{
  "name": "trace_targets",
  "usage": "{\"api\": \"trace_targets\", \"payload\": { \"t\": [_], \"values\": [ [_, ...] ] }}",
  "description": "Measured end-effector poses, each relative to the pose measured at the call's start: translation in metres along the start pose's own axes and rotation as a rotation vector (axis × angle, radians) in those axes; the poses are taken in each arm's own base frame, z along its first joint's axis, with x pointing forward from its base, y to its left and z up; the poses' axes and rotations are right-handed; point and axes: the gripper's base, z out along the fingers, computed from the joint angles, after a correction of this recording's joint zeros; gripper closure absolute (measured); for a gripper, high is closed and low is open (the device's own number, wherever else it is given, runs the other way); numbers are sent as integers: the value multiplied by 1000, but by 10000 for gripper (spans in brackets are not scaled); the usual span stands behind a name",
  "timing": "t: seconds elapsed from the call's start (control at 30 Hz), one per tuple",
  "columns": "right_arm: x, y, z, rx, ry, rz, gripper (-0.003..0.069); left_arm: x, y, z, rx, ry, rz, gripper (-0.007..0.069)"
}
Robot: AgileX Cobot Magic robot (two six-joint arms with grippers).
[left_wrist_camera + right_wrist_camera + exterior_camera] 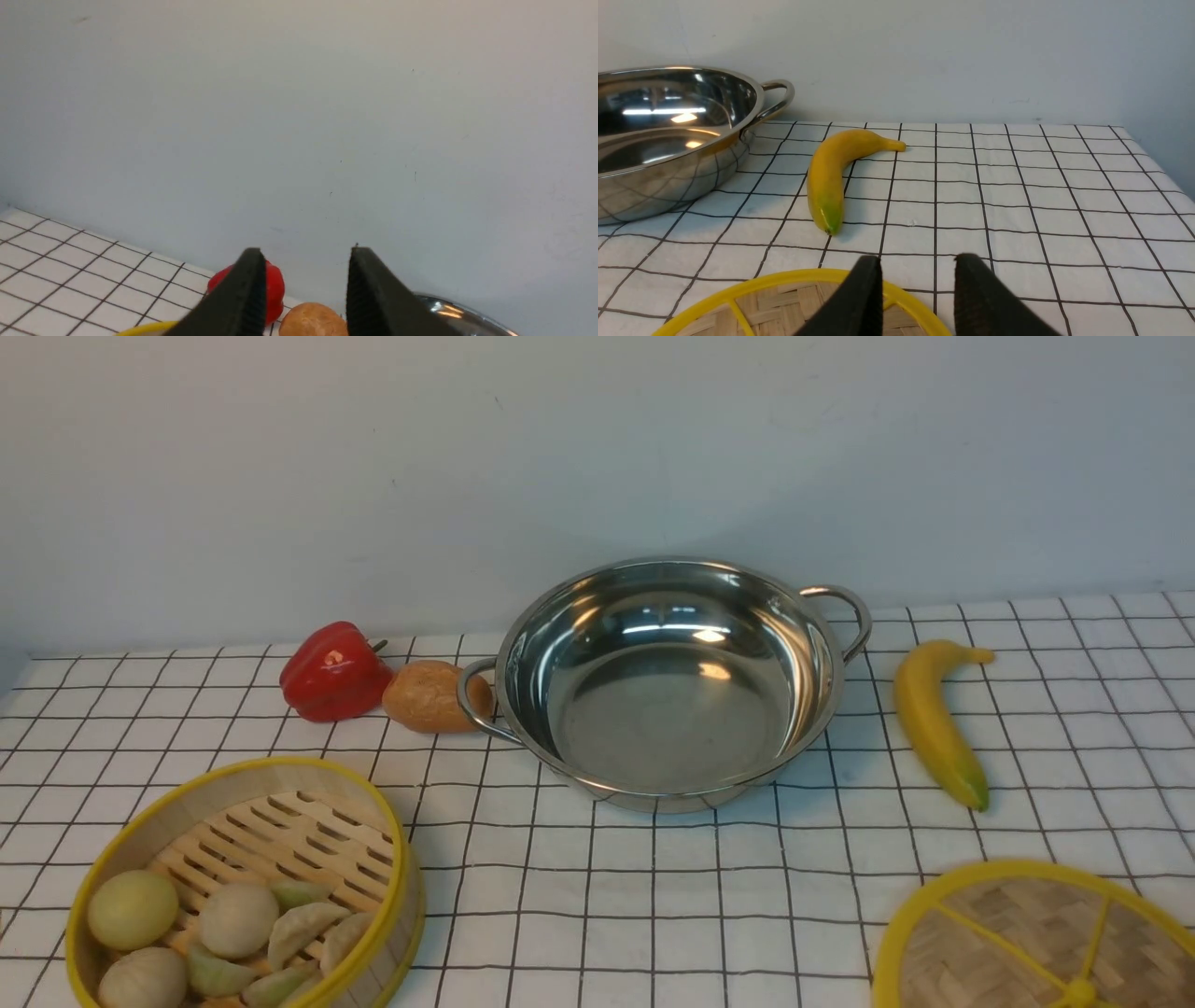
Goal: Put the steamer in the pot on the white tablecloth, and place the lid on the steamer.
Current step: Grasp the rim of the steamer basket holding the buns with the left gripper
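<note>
The steamer (289, 831), a yellow-rimmed bamboo basket with pale buns and greenish dumplings in it, sits at the front left of the white tablecloth (653, 896). The empty shiny pot (667, 728) stands in the middle, further back. The woven lid (1018, 933) lies flat at the front right, partly cut off by the frame. Neither gripper shows in the front view. My left gripper (306, 249) is open and empty, hovering near the steamer's rim (145, 329), facing the wall. My right gripper (920, 256) is open and empty, well above the table, short of the lid's far edge (784, 303).
A red pepper (334, 670) and a brown potato-like lump (425, 695) lie against the pot's left handle. A banana (934, 723) lies to the right of the pot. A plain wall stands close behind. The cloth's right edge (1157, 158) shows in the right wrist view.
</note>
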Motion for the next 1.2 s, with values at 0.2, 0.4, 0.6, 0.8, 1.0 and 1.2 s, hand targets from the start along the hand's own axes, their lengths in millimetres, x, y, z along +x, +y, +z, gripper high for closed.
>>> {"api": "trace_targets", "payload": {
  "t": [0.2,0.4,0.6,0.8,1.0,1.2],
  "values": [
    [0,0,0,0,-1,-2,416,-19,-11,2,11,45,-27,382],
    [-13,-1,-1,-4,-141,165,416,-37,-28,6,-3,307,14,382],
    [-23,-3,-3,-71,-255,802,416,-84,-51,15,-3,445,139,382],
    [-22,-2,-3,-97,-239,972,416,-129,-59,45,-137,702,355,382],
    [-16,3,-2,-107,-155,878,416,-141,-51,109,-227,975,619,382],
    [-10,8,-1,-128,-67,817,416,-100,-44,176,-14,1243,755,382]
  ]
}}
